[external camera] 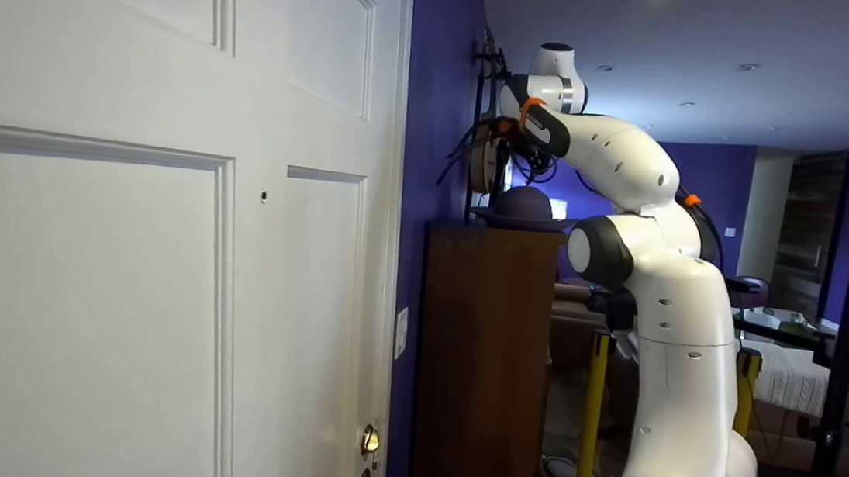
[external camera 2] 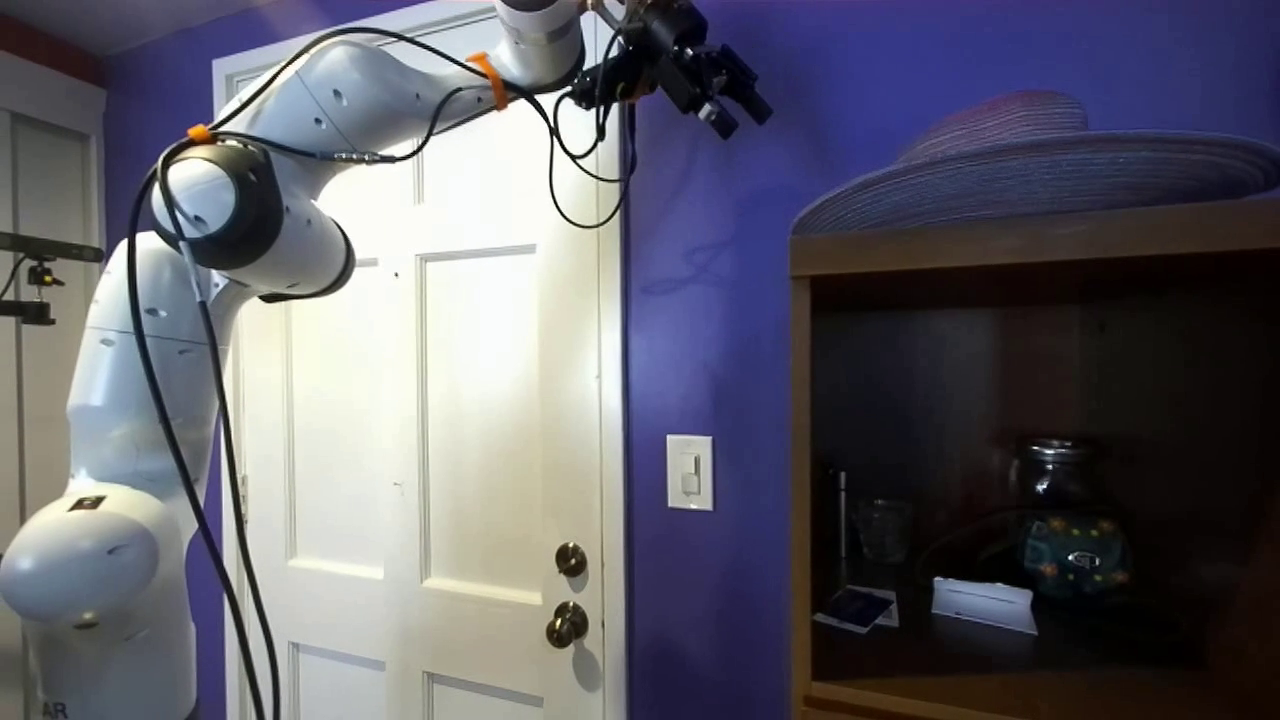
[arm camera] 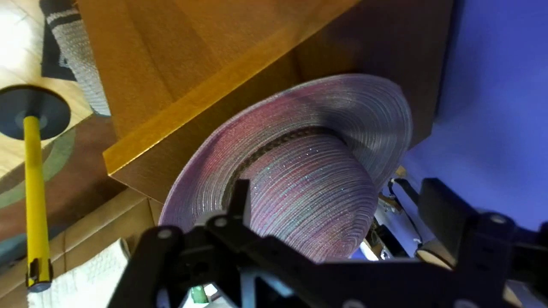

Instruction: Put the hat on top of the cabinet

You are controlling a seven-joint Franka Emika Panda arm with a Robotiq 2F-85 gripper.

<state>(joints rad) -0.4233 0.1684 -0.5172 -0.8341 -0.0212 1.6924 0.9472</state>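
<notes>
Here's your hat, a wide-brimmed one in fine stripes, crown up on top of the brown wooden cabinet, over at the upper right of the frame in an exterior view! The brim lies across the flat top, and in the wrist view its lower-left stretch appears to jut past the cabinet's edge.

Out to your gripper, top centre in an exterior view: jaws spread, nothing between them, plain air separating them from the brim. In the wrist view the two fingers stand wide apart, lower centre and lower right; one crosses the hat's outline, but I read that as line of sight, not touch.

So where are you? My call: the placing is finished, and clearing away is the step in hand. The hat sits where the task wants it, and you're gripping nothing. Next, I'd go up and away from the crown, gently, with no sideways sweep that might drag the brim, then fold back the arm, upper left of the frame in front of the white panelled door. Watch what looks like a guitar, upper centre in an exterior view: it's close to the gripper there, and I can't tell how much room you have in depth.
</notes>
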